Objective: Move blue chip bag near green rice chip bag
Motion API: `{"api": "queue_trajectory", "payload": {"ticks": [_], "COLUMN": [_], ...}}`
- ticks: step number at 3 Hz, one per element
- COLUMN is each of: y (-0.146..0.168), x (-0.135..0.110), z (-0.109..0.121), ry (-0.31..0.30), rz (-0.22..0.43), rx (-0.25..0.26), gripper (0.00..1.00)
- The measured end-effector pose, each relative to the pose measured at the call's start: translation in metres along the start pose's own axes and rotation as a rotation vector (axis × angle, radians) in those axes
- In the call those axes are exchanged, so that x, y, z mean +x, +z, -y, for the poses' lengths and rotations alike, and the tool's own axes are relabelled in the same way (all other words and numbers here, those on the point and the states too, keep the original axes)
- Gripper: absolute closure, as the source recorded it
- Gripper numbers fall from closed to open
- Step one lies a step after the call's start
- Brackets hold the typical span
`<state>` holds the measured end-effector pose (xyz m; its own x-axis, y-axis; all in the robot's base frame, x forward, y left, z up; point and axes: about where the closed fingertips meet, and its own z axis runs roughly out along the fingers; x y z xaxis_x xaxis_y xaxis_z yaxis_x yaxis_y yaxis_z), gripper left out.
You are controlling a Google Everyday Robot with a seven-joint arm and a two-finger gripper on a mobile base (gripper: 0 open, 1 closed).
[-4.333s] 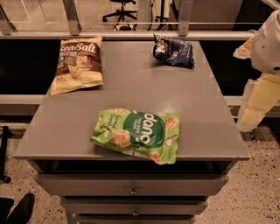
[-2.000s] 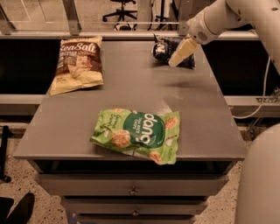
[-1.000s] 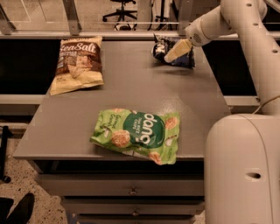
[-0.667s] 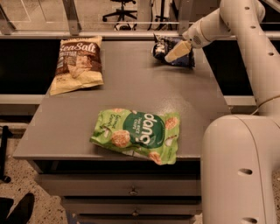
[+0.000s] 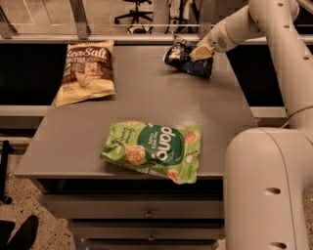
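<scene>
The blue chip bag (image 5: pixel 187 59) is small, crinkled and dark navy. It lies at the far right of the grey table (image 5: pixel 146 102), near the back edge. My gripper (image 5: pixel 200 51) comes in from the upper right and is closing on this bag, covering part of it. The green rice chip bag (image 5: pixel 154 149), bright green with white "dang" lettering, lies flat near the table's front edge, well apart from the blue bag.
A tan-and-brown "Sea Salt" bag (image 5: pixel 86 71) lies at the table's back left. My white arm and base (image 5: pixel 266 190) fill the right side. Drawers (image 5: pixel 146 212) sit under the table front. A rail (image 5: pixel 122 36) and an office chair (image 5: pixel 134 10) stand behind.
My arm swung in from the right side to the blue bag and is now closing its gripper on it. The blue bag looks slightly shifted to the left. The other bags have not moved.
</scene>
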<state>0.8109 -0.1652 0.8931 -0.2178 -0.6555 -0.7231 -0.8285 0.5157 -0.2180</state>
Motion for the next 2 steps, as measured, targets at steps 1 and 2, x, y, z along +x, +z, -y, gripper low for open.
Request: {"api": "queue_trajectory", "payload": {"ticks": [1,2], "y": [-0.014,-0.031], "x": [-0.015,-0.036], "z": [-0.026,-0.074], "ry": [-0.043,-0.1], "rz": [0.002,0.032], "rx": [-0.08,-0.223], "gripper": [1.0,1.0]}}
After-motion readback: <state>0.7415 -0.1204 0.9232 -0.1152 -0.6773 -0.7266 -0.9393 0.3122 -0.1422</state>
